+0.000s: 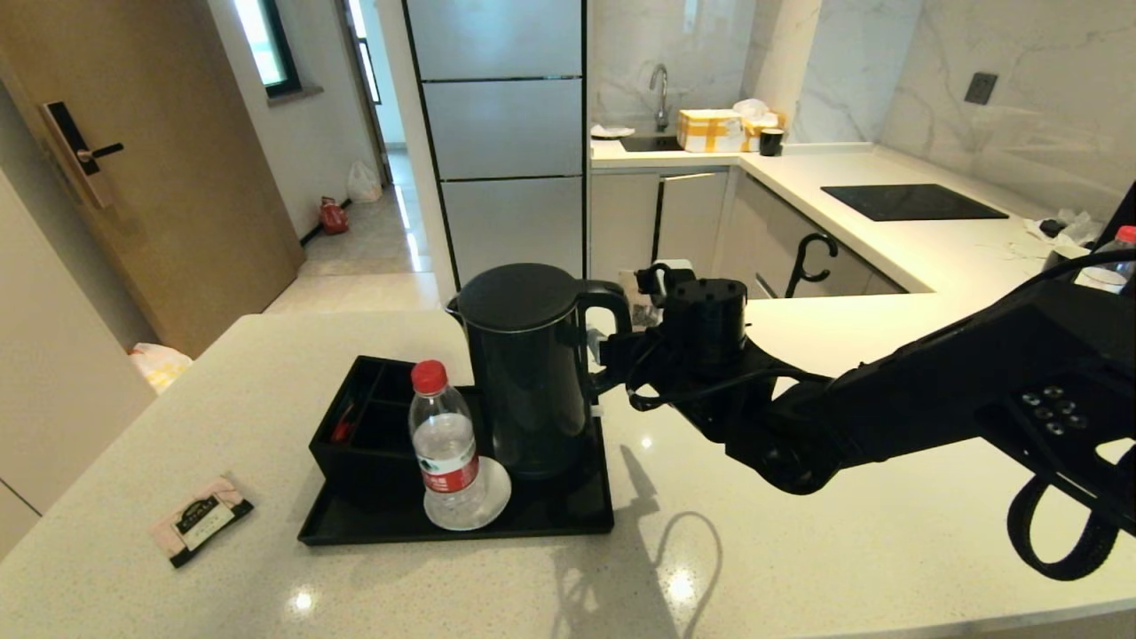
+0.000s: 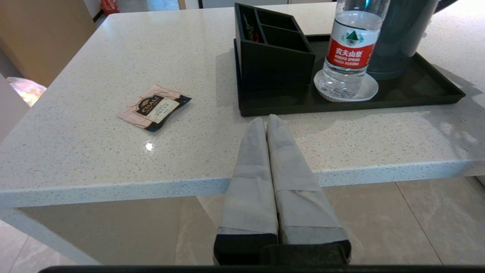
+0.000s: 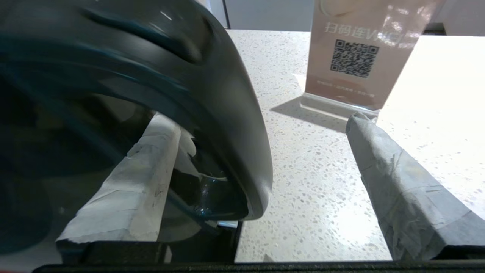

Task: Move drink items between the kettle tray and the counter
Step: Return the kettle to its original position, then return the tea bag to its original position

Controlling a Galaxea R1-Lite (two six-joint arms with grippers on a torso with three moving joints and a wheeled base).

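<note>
A matte-black kettle (image 1: 525, 368) stands upright on the far right part of a flat black tray (image 1: 568, 519), which rests on a pale speckled counter (image 1: 799, 550). The right gripper (image 3: 261, 151) reaches in from the right at the kettle's loop handle (image 1: 608, 333); its fingers are spread wide, one tucked inside the loop and the other outside it, not yet pressing on the handle. A clear water bottle (image 1: 446, 444) with a red cap stands on a white coaster just near-left of the kettle, beside a black divided box (image 1: 359, 426). A pale-pink tea sachet (image 1: 201, 516) lies flat on the counter, well to the left of the tray. The left gripper (image 2: 267, 121) hangs at the counter's near edge, fingers pressed together and holding nothing. Likely risks: if the fingers close off-centre, the tall kettle could swing or tilt when lifted; a swing leftward could topple the bottle standing so close
</note>
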